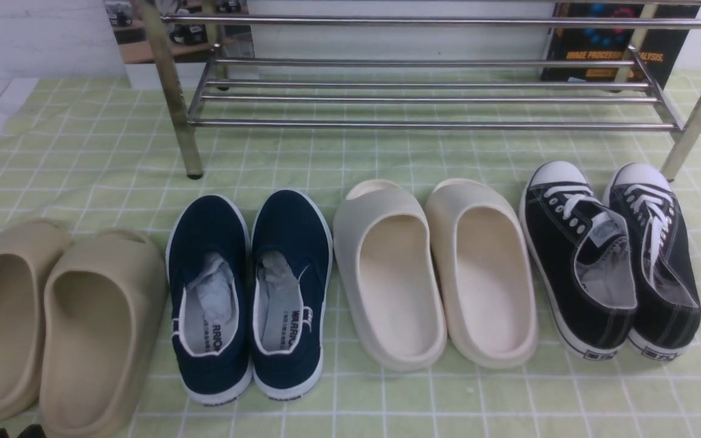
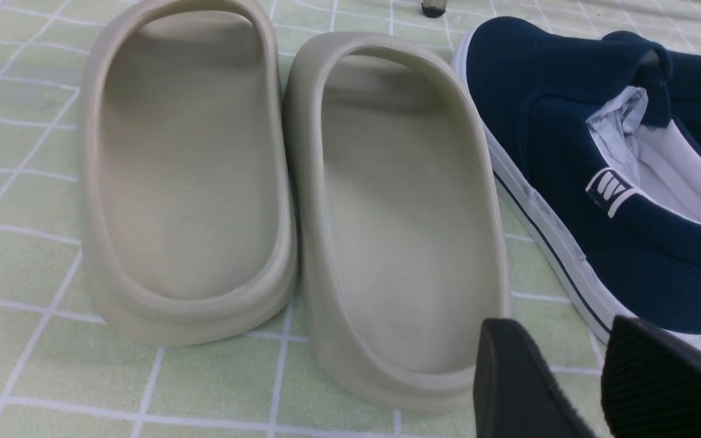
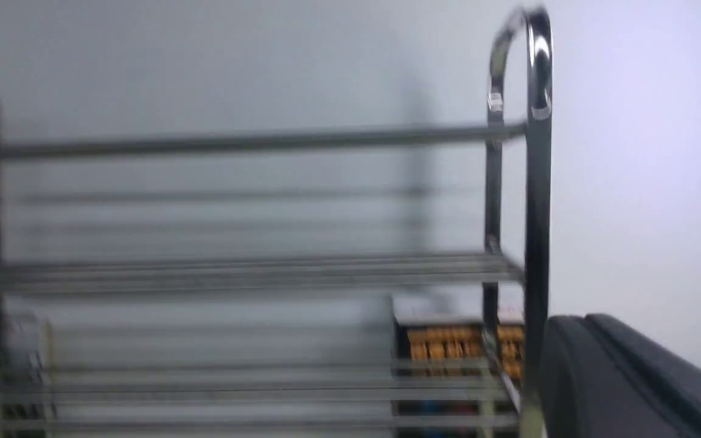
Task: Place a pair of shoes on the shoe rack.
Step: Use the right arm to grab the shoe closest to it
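The pair of shoes, two black sneakers point(image 1: 560, 255) with white laces and toe caps, stands on the cloth at the far right, toes towards the shoe rack point(image 1: 429, 125). The rack's steel bars span the back, and it shows blurred in the right wrist view point(image 3: 536, 182). My left gripper point(image 2: 560, 325) is open and empty, low over the cloth between the tan slide and the navy slip-on. Only its tips show in the front view point(image 1: 14, 432). My right gripper point(image 3: 582, 322) looks shut and empty, raised and facing the rack's right end. It is out of the front view.
In a row in front of the rack, from left: tan foam slides point(image 1: 52, 316) point(image 2: 387, 231), navy slip-ons point(image 1: 247, 292) point(image 2: 600, 182), cream slides point(image 1: 435, 267). All rest on a green checked cloth point(image 1: 83, 152). A dark book point(image 1: 606, 42) stands behind the rack at the right.
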Robot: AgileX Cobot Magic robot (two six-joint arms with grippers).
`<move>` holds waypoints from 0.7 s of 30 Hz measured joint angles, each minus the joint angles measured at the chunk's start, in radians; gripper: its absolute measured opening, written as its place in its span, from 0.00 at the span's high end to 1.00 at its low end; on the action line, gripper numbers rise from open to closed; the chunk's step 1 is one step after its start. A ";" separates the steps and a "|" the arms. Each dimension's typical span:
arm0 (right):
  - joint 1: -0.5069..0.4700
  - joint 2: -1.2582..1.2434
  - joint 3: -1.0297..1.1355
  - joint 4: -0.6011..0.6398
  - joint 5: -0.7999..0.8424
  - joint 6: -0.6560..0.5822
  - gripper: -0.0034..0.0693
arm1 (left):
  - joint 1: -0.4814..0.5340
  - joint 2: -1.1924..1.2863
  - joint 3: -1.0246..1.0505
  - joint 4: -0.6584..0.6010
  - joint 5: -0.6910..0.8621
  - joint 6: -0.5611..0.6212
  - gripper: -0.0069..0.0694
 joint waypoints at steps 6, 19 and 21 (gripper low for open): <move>0.064 0.384 -0.208 0.031 0.503 -0.017 0.94 | 0.000 0.000 0.000 0.000 0.000 0.000 0.60; 0.310 1.036 -0.505 0.137 0.811 -0.081 0.40 | 0.000 0.000 0.000 0.000 0.000 0.000 0.60; 0.310 1.091 -0.507 0.139 0.802 -0.081 0.33 | 0.000 0.000 0.000 0.000 0.000 0.000 0.60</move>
